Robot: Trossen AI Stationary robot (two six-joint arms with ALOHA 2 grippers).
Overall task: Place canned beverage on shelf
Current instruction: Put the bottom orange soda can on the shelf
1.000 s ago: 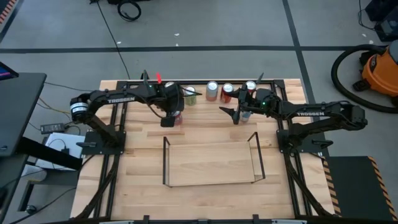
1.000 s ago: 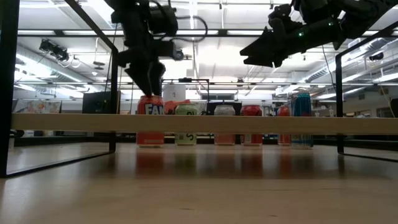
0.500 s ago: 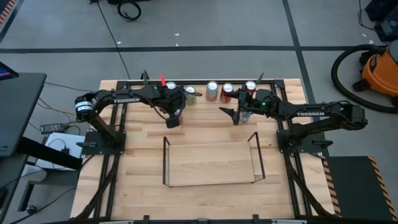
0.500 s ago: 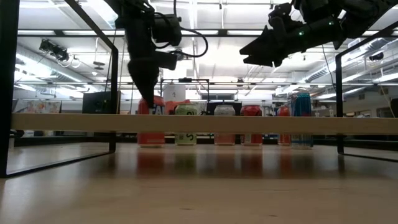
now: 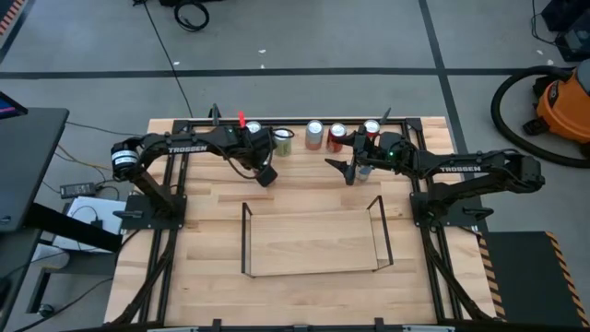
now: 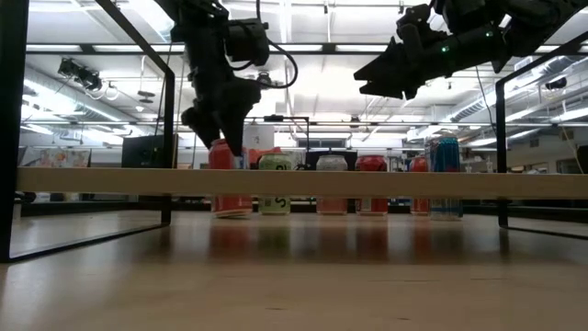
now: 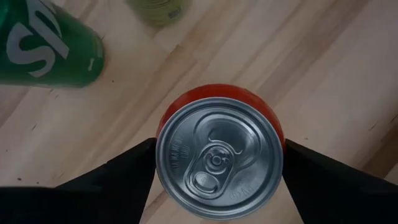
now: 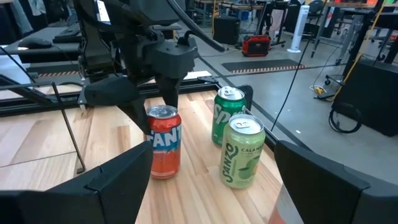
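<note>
Since a second ago we see the left end effector has turned and come down a little over the orange can; the left wrist view looks straight down on the can's silver lid, with one dark finger at each side of it. In the low view its fingers have come lower and slanted, tips around the can's top. The can itself sits slightly further right along the row on the desk than before, and its label is turned
</note>
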